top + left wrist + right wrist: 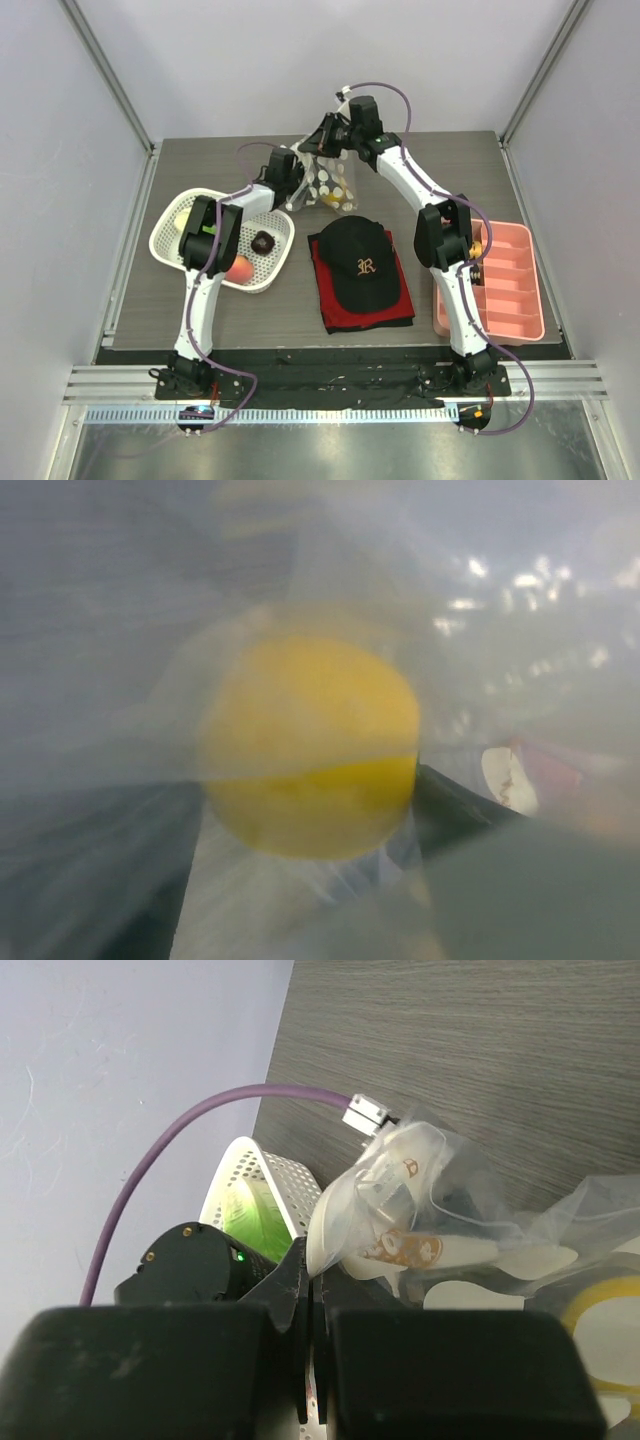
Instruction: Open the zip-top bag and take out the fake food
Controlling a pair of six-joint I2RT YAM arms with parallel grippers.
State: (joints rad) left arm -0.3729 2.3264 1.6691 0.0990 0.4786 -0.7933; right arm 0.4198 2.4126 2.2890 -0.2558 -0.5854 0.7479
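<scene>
My right gripper (325, 140) holds the zip-top bag (330, 180) up above the back of the table, shut on its top edge. In the right wrist view the closed jaws (318, 1280) pinch the clear dotted plastic (400, 1190). My left gripper (305, 810) is inside the bag. Its dark fingers (455, 805) sit against both sides of the yellow citrus (310, 745), seen blurred through plastic. From above the citrus (332, 198) shows low in the bag. A red-pink peach (238, 268), a dark brown ball (263, 241) and a leafy green vegetable (245, 1220) lie in the white mesh basket (170, 250).
A black cap (360, 262) rests on a folded red cloth (340, 312) in front of the bag. A pink tray (505, 285) stands at the right, beside the right arm. The basket rim (270, 1175) is just left of the hanging bag.
</scene>
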